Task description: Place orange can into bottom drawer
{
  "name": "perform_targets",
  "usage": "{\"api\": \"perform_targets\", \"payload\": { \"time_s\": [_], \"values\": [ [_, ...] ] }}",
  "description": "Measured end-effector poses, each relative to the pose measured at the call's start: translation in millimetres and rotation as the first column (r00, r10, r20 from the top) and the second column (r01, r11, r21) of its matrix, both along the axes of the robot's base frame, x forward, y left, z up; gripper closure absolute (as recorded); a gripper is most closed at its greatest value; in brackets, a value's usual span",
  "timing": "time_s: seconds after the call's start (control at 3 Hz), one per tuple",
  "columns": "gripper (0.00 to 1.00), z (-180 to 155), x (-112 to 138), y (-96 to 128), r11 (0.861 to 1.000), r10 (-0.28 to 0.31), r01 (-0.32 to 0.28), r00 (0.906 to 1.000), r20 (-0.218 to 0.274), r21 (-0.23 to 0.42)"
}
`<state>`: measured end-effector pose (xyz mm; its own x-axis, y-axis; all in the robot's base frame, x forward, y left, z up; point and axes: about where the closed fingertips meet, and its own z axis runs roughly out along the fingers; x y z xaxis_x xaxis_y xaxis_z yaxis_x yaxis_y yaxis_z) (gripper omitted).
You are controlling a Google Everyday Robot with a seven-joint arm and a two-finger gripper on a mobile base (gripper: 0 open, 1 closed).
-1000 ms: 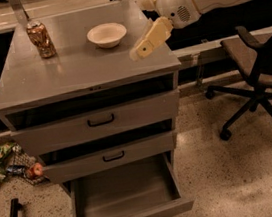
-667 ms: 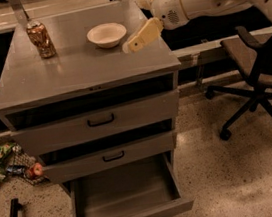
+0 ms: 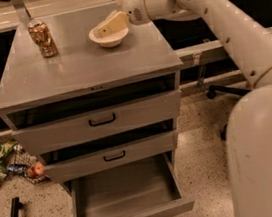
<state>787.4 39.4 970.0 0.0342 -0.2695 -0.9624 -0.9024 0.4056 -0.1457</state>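
Pincer (image 3: 112, 24) over cream bowl (image 3: 108, 39); upright mottled orange drink can (image 3: 43, 38) well to its left, same grey surface (image 3: 89, 66). Pincer state: open.

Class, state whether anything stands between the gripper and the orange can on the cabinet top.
Nothing visible does. The gripper hangs over the cream bowl; only bare cabinet top lies between it and the orange can.

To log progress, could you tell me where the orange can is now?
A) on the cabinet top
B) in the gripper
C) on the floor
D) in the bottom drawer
A: the orange can stands on the cabinet top, back left, while the gripper hangs over the cream bowl, away from it.
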Motion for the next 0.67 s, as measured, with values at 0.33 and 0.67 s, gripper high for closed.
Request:
{"api": "perform_targets", "payload": {
  "time_s": [0.33,0.67],
  "values": [
    [0.0,-2.3,25.7,82.7,0.996,0.084,-0.084,0.9964,0.014,0.003],
    [0.0,-2.4,25.6,83.1,0.996,0.084,-0.084,0.9963,0.014,0.003]
  ]
}}
